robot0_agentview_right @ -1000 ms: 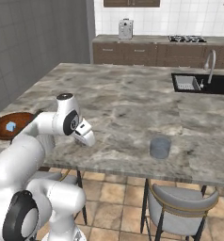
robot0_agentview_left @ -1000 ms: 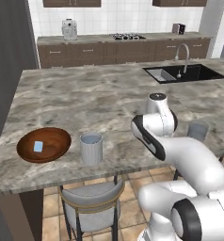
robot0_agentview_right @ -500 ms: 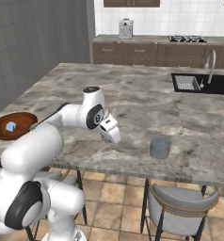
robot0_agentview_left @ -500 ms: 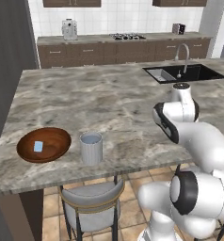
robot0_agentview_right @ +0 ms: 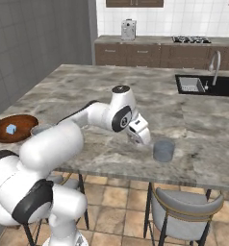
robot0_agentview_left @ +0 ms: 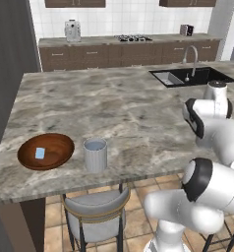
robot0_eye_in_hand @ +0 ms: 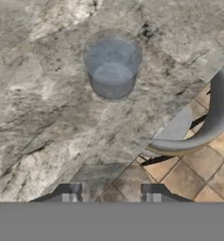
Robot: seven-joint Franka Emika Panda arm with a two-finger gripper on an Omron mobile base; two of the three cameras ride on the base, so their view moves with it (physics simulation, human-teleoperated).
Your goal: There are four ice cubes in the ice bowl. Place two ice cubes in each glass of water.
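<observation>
bowl: ice bowl [robot0_agentview_left: 22, 156] sits at the far left of the counter [robot0_agentview_left: 114, 106]. I only count one ice cube [robot0_agentview_left: 40, 153] in it, so most of the cubes prob. already went out.
left glass: the near glass of water [robot0_agentview_left: 95, 154] is just right of the bowl. Can't tell what's inside it from here.
what changed: over the last sec the arm swung from mid counter way over to the right. Bowl and both glasses haven't budged, so it looks like a move to the other glass.
arm pose: elbow bent, forearm reaching right and down, gripper [robot0_agentview_right: 145, 141] tipped toward the counter's front edge.
fingers: tips [robot0_eye_in_hand: 69, 193] are partway apart. Can't tell if a cube is between them.
right glass: 2nd glass of water [robot0_agentview_right: 163, 150] is just beside the gripper and not touching. In hand view it's ahead, not yet under the tips, so I'd guess the arm needs a bit more reach to be over it.
</observation>
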